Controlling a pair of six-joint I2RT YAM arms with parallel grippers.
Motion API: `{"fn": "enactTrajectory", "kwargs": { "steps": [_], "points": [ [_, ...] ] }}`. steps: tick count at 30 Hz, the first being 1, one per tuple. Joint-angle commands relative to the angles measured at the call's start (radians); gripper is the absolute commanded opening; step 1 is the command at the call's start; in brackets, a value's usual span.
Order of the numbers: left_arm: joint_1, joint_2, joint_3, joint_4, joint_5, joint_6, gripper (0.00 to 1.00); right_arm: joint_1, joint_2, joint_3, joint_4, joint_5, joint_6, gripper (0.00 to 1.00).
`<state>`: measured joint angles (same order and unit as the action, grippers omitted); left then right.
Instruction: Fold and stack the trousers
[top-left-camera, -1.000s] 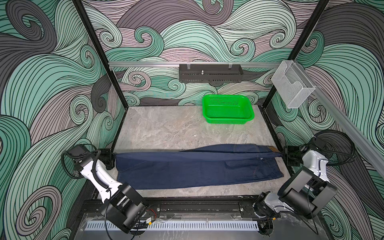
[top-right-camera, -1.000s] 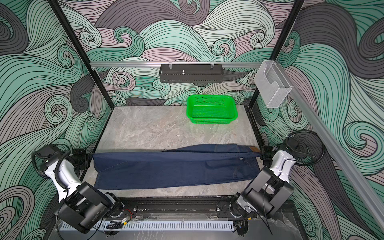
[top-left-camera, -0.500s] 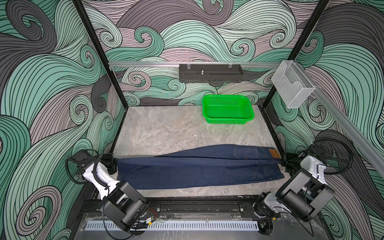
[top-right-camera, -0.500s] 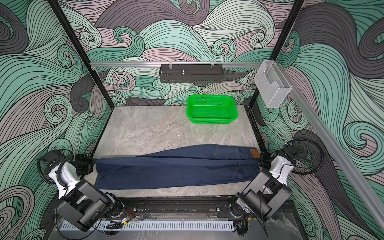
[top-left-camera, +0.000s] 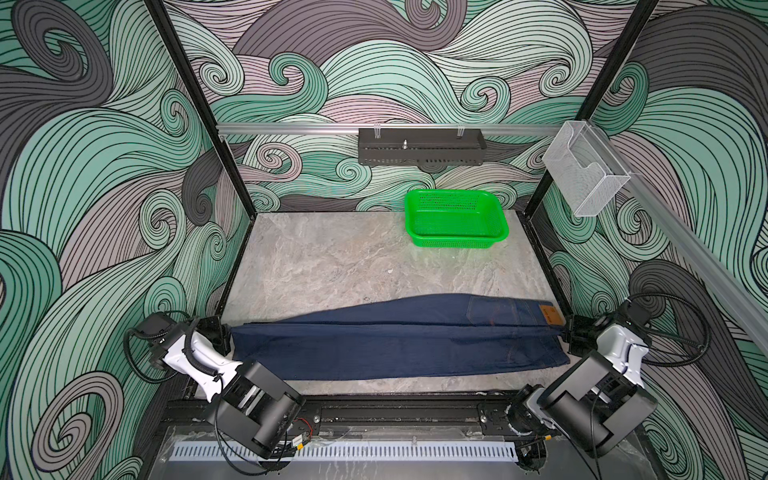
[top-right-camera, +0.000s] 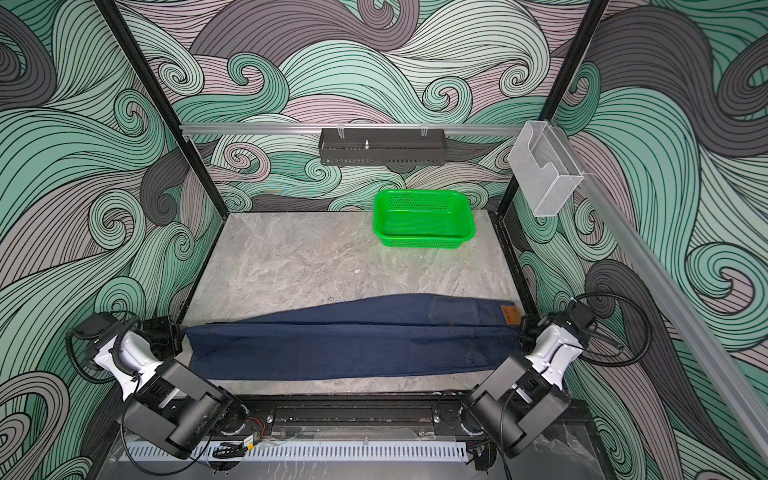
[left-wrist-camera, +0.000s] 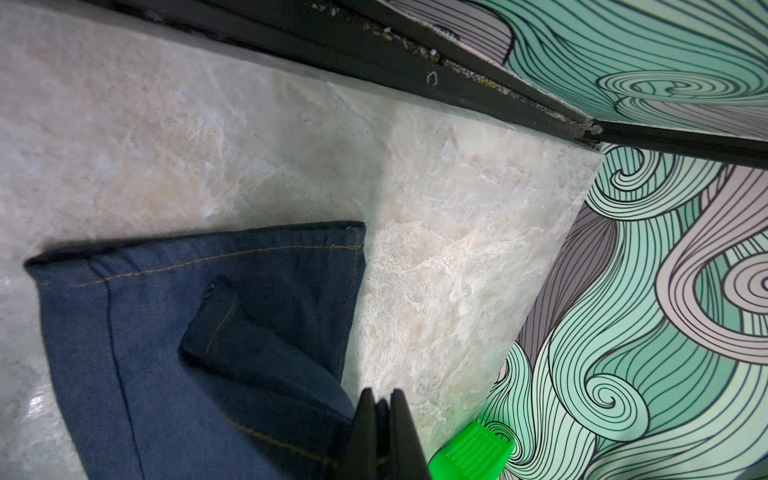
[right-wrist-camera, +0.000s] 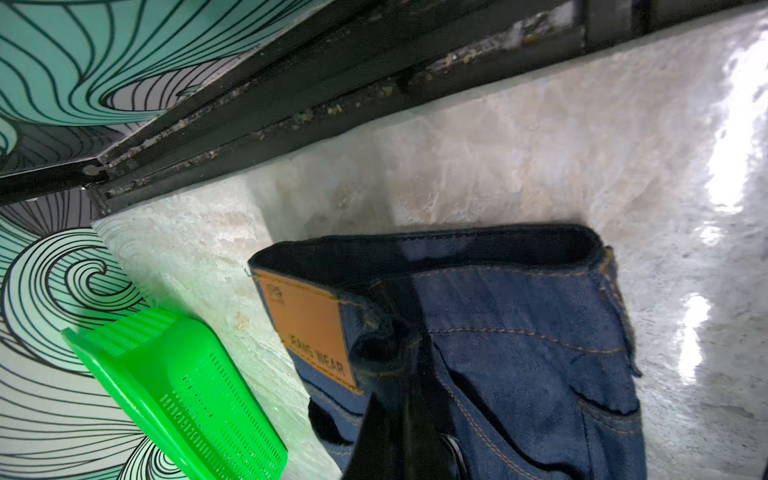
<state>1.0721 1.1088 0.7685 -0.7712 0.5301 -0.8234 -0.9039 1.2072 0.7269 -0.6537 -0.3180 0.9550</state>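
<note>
Pinching the trousers (top-left-camera: 395, 340) at both ends, the left claw (left-wrist-camera: 381, 400) grips the hem (left-wrist-camera: 249, 249) and the right claw (right-wrist-camera: 395, 409) the waistband (right-wrist-camera: 457, 249); they lie stretched along the front of the desk (top-left-camera: 332, 257). If one claw pulls harder, I fear the cloth slips out.

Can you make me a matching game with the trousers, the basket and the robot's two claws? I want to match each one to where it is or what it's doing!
Things:
1. trousers
2. basket
3. left claw
4. right claw

Clues:
A. shut on the waist end
B. green, at the back of the table
C. dark blue, stretched out along the front
D. shut on the leg end

Right pairs: 1-C, 2-B, 3-D, 4-A.
</note>
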Motion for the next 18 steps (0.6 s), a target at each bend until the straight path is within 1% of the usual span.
{"fn": "enactTrajectory", "kwargs": {
  "steps": [1,9,18],
  "points": [
    [0.017,-0.006,0.001,-0.014,-0.027,-0.006,0.0,-0.019,-0.024,-0.019,-0.025,0.05,0.021,0.0],
    [0.023,-0.006,-0.001,-0.023,-0.032,0.001,0.0,-0.022,-0.064,-0.043,-0.072,0.091,0.037,0.0],
    [0.067,-0.01,-0.038,-0.052,-0.078,0.028,0.0,-0.021,-0.095,-0.069,-0.141,0.228,0.037,0.0]
  ]
}}
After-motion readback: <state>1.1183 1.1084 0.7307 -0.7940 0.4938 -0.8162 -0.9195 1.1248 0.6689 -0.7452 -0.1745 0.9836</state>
